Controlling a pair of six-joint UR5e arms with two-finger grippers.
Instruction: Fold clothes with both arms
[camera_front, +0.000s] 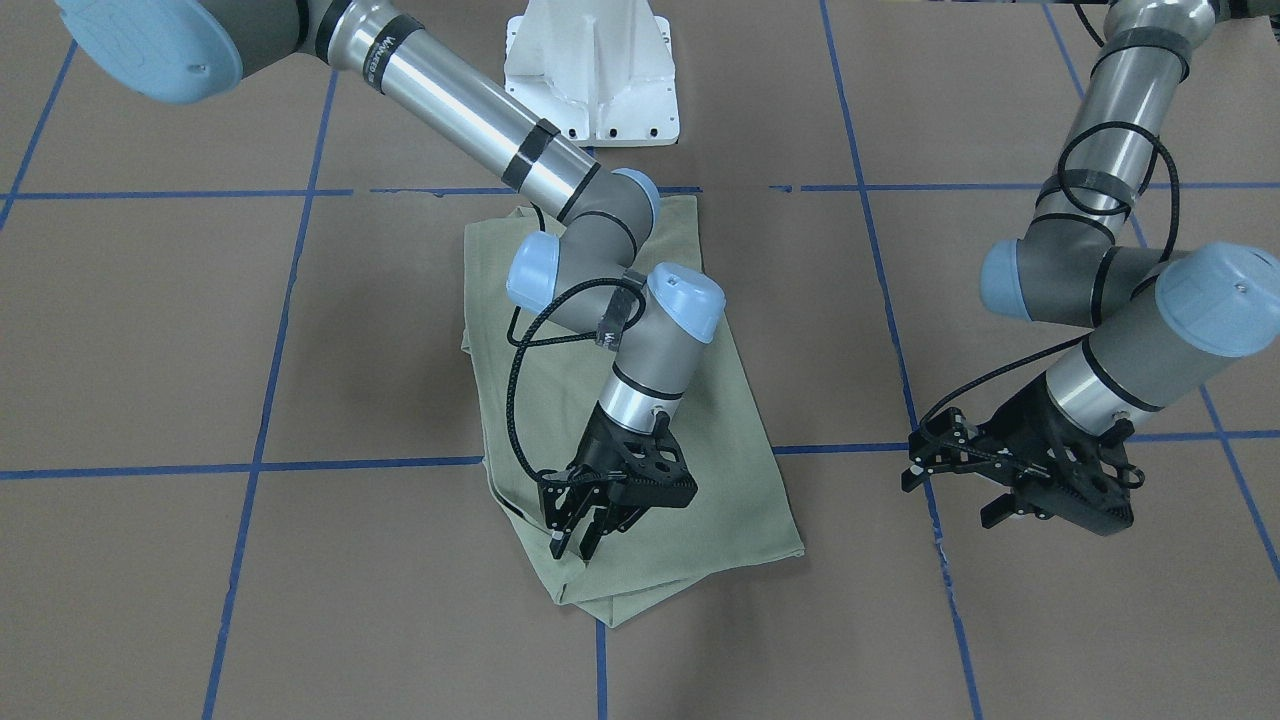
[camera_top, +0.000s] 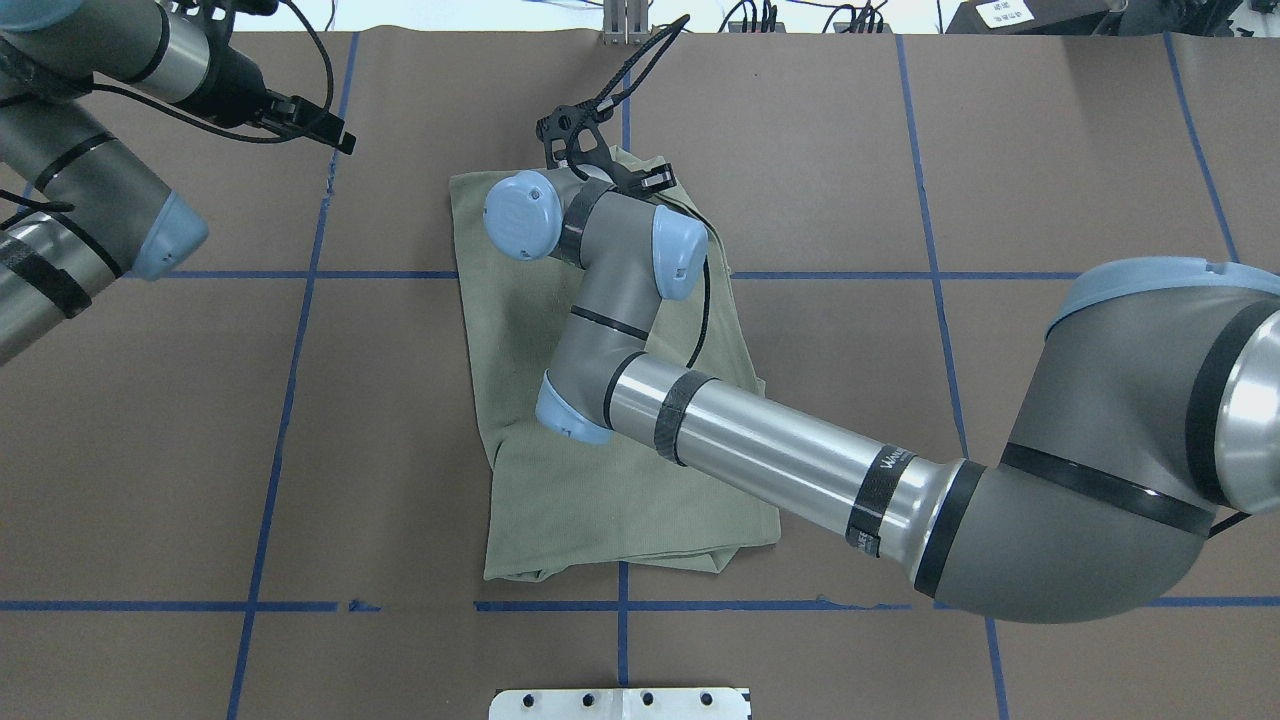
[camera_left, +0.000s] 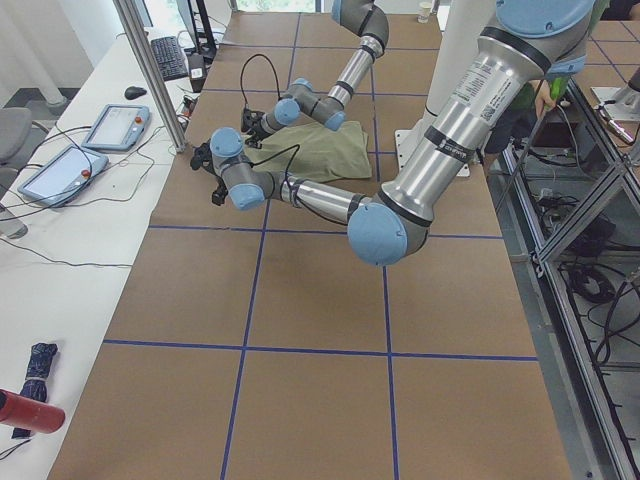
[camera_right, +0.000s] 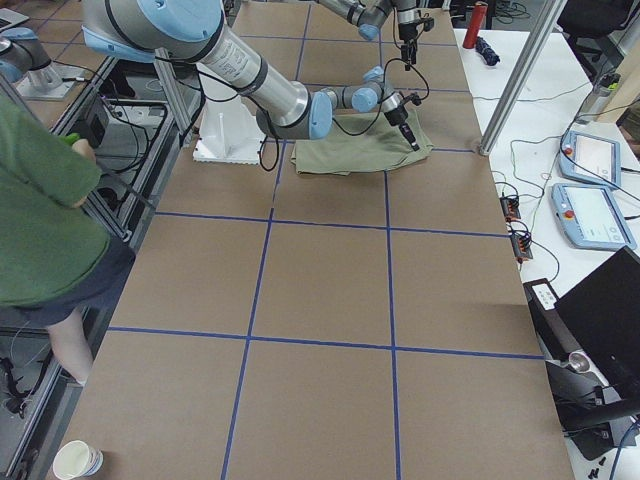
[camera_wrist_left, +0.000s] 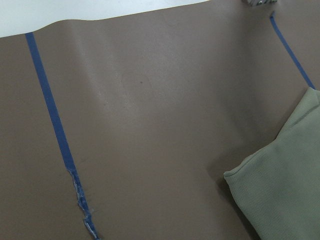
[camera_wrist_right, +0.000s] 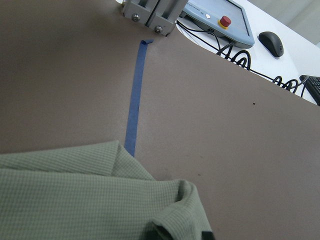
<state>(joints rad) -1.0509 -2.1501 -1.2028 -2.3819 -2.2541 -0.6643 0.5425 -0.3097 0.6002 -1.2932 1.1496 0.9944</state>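
The pale green shirt (camera_front: 725, 450) lies folded into a broad, roughly rectangular shape in the middle of the brown table (camera_front: 300, 330); it also shows from overhead (camera_top: 600, 500). My right arm reaches across it. My right gripper (camera_front: 572, 545) points down at the shirt's corner farthest from the base. Its fingers stand close together, and in the right wrist view a hump of cloth (camera_wrist_right: 175, 205) rises toward them. My left gripper (camera_front: 948, 500) hangs open over bare table, well to the side of the shirt. The shirt's edge (camera_wrist_left: 285, 190) shows in the left wrist view.
The white pedestal base (camera_front: 590, 70) stands just behind the shirt. Blue tape lines (camera_front: 380, 463) divide the table. Teach pendants (camera_left: 110, 125) and a metal post (camera_left: 150, 70) line the far side. A person in green (camera_right: 40, 220) stands at the robot's side.
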